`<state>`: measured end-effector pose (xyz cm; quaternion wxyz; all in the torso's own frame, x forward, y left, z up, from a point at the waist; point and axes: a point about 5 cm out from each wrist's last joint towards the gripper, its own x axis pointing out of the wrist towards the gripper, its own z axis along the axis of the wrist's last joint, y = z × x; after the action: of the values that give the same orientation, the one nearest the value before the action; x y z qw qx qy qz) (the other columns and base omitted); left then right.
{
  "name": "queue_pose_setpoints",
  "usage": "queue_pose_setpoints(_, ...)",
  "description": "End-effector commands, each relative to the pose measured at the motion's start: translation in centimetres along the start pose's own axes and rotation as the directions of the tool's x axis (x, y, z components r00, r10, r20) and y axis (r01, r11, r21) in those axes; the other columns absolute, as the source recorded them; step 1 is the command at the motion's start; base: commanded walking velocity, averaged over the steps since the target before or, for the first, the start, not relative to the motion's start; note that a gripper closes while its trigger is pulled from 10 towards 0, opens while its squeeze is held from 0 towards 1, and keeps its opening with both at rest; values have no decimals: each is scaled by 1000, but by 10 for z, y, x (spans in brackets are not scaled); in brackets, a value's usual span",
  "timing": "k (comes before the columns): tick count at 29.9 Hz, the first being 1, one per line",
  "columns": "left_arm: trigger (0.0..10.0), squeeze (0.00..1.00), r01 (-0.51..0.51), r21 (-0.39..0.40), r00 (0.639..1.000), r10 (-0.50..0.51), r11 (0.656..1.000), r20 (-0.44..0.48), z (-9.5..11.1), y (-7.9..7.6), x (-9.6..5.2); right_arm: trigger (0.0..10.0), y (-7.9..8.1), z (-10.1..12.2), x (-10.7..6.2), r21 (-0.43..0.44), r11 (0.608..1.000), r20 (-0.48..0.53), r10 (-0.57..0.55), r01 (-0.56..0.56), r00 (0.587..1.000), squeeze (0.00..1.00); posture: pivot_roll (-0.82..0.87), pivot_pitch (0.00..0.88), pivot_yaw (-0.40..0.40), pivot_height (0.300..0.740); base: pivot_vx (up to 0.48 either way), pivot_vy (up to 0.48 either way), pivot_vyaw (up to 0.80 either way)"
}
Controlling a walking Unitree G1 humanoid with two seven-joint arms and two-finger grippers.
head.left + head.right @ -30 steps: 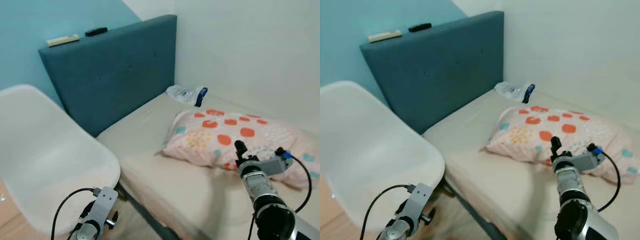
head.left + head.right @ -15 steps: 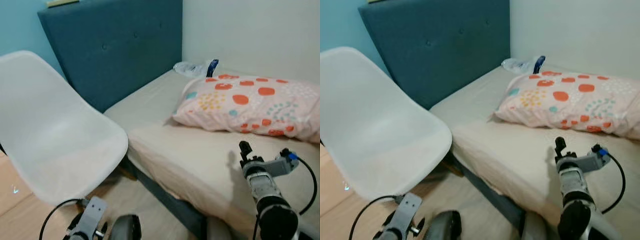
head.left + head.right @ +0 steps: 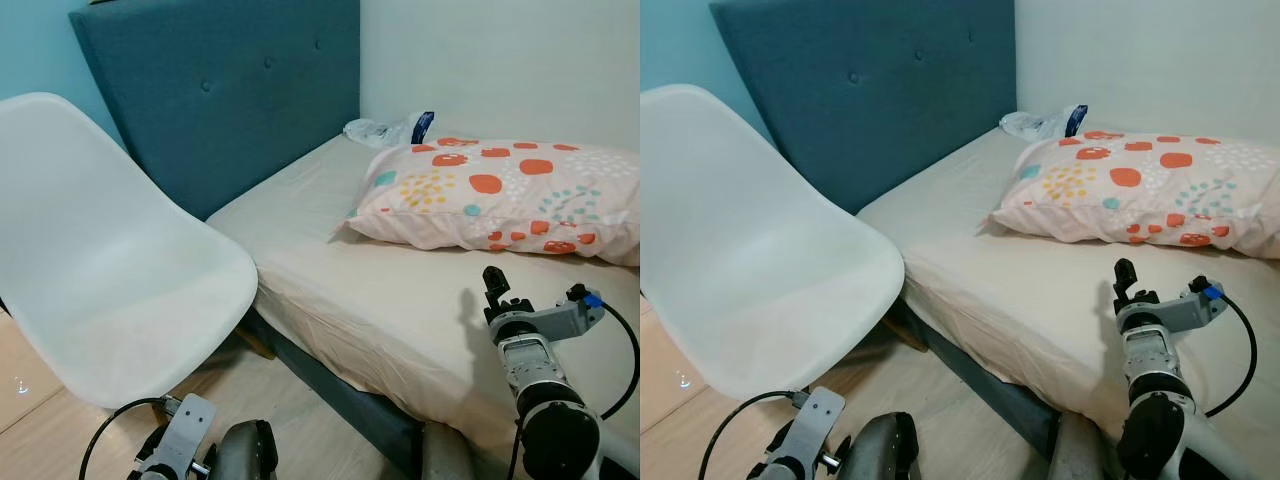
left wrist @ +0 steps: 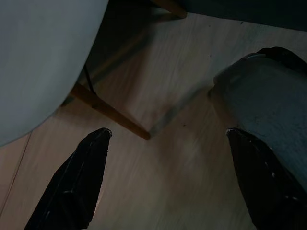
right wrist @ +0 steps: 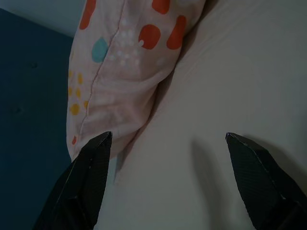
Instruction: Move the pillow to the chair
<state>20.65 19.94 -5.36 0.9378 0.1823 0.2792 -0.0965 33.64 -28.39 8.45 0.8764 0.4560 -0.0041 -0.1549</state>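
The pillow (image 3: 495,195), pale pink with orange, teal and yellow spots, lies flat on the bed (image 3: 370,300) along the white wall, its near long edge facing the robot. Behind its far corner, against the wall, sits a crumpled clear plastic bag (image 3: 385,130) with a dark blue part. The dark teal headboard (image 3: 230,95) rises at the bed's end, to the left of the pillow. Bare cream sheet stretches between the pillow and the bed's front edge.

The right gripper (image 5: 168,177) hovers low over that sheet, near the pillow's front edge but apart from it; its jaws stand wide open with nothing between them, pointing at the pillow's corner and seam. The white chair (image 3: 95,260) stands on the wooden floor (image 4: 177,158) just beside the bed's front corner, its seat shell bare. The left gripper (image 4: 168,177) hangs low by the chair, jaws open over the floor, with a wooden chair leg (image 4: 108,112) ahead of it.

Against half a second ago, the whole scene has shifted only slightly, so the camera has moved a little; pillow, bag and chair keep their places on bed and floor. The right gripper remains over the sheet short of the pillow.
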Motion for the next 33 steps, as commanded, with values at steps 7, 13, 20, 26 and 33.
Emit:
queue_pose_setpoints(7,10000,0,22,9,999,-23,1000,36,-3,4,-6,10000,16,-5,5,-32,999,-8,43,-43,999,0,143,152,131,496,0,0,0)
queue_pose_setpoints(13,10000,0,22,17,996,-23,1000,82,3,12,-7,10000,14,11,6,-7,999,60,48,-48,997,0,154,204,156,496,0,0,0)
queue_pose_setpoints(20,10000,0,13,30,985,-17,999,171,15,23,-10,10000,10,41,5,56,995,192,66,-78,979,0,178,243,178,496,0,0,0)
queue_pose_setpoints(26,10000,0,11,33,979,-18,999,204,21,25,-11,10000,25,52,9,87,978,235,163,-188,958,0,182,266,181,496,0,0,0)
queue_pose_setpoints(33,10000,0,39,43,963,-49,998,265,28,20,-23,10000,55,68,19,117,960,258,217,-253,942,0,209,354,206,496,0,0,0)
